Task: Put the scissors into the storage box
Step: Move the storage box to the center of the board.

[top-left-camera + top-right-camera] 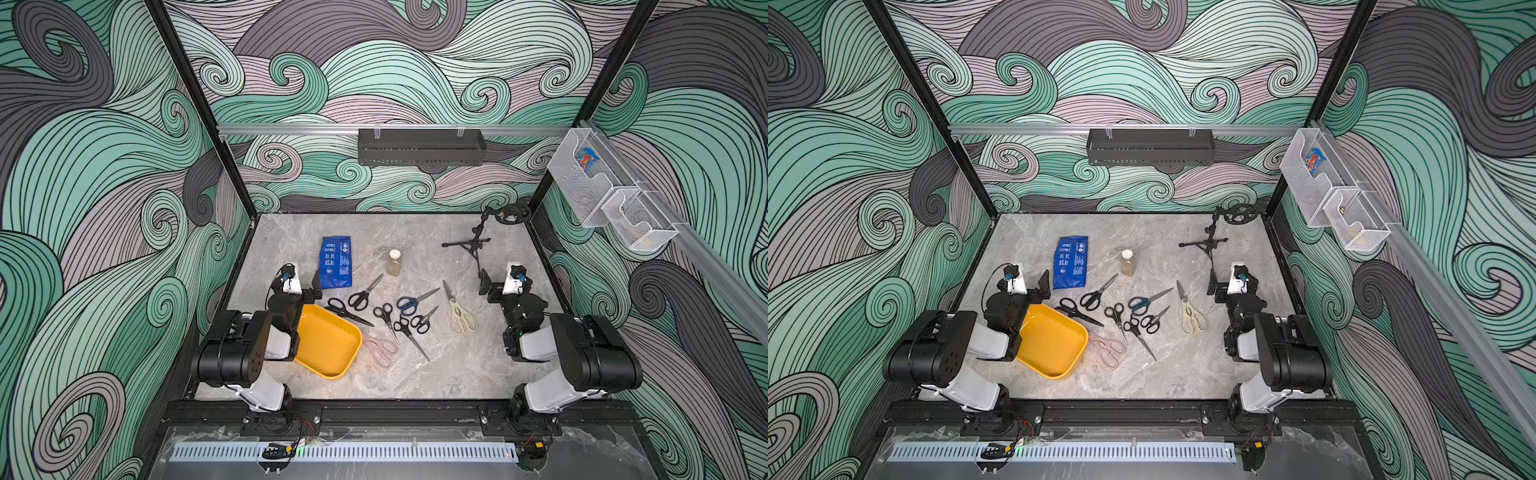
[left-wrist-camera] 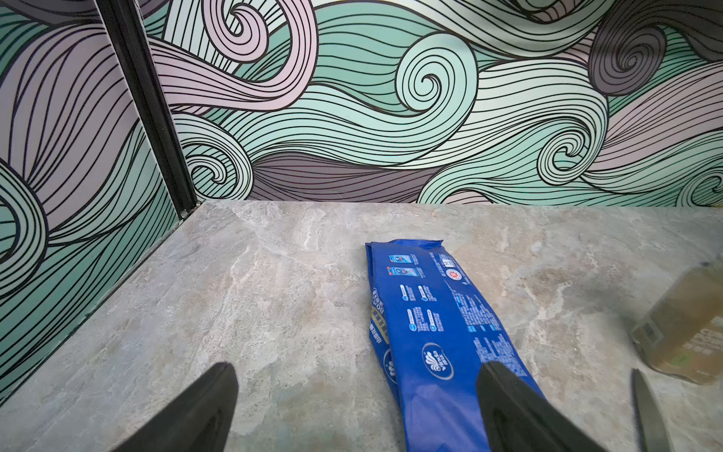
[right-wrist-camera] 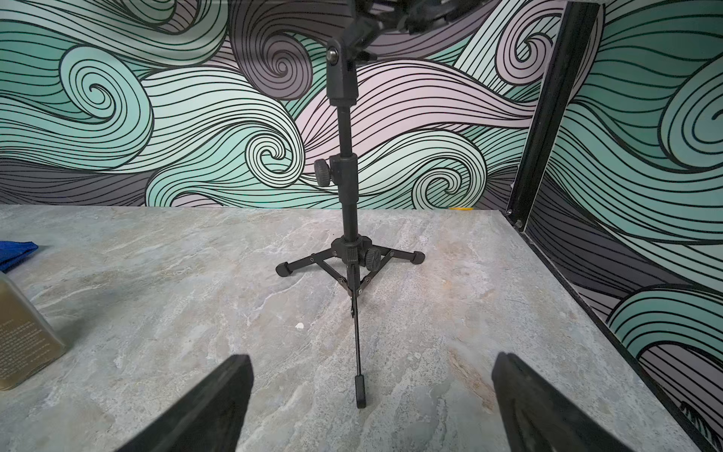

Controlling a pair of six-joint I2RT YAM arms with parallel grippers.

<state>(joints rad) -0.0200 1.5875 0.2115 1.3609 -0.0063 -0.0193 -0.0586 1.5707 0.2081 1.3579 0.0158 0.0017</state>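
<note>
Scissors [image 1: 384, 313] lay loose on the table [image 1: 436, 374], right of the box [image 1: 328, 345]; left claw [image 2: 358, 368] and right claw [image 3: 372, 357] both stood released, empty

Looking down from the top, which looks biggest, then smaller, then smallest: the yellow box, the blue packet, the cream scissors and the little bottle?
In a top view:
1. yellow box
2. blue packet
3. cream scissors, about as long as the packet but much thinner
4. little bottle
</note>
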